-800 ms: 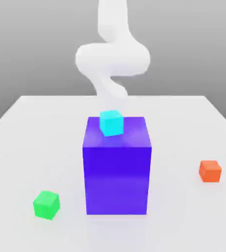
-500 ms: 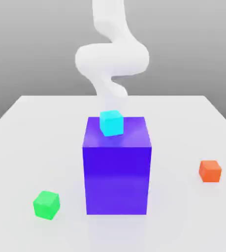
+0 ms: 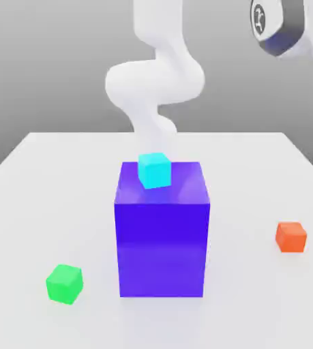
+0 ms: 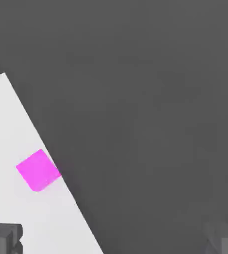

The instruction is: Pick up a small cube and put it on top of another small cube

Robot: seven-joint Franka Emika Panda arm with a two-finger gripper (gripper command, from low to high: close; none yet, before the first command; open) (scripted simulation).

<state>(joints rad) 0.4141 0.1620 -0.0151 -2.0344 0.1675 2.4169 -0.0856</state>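
Observation:
A small magenta-pink cube [image 4: 38, 170] lies on the white table [image 4: 6, 124], right by its edge, in the hand view. My gripper [image 4: 118, 240] is open: its two dark fingertips [image 4: 4, 238] stand far apart with nothing between them, well away from the cube. In the exterior view a small green cube [image 3: 65, 283] sits near the front at that view's left, and a small orange cube [image 3: 291, 236] sits at its right. A small cyan cube [image 3: 154, 170] rests on top of the big blue-violet block [image 3: 162, 232].
The big blue-violet block stands in the middle of the white table [image 3: 254, 177]. The white arm [image 3: 155, 82] rises behind it. A grey-and-white section of the arm [image 3: 281, 27] hangs high at the exterior view's right. Dark floor lies beyond the table edge.
The arm has swung: a grey-and-white section of it has come into the exterior view's upper right, and the upper link has shifted. None of the cubes have moved.

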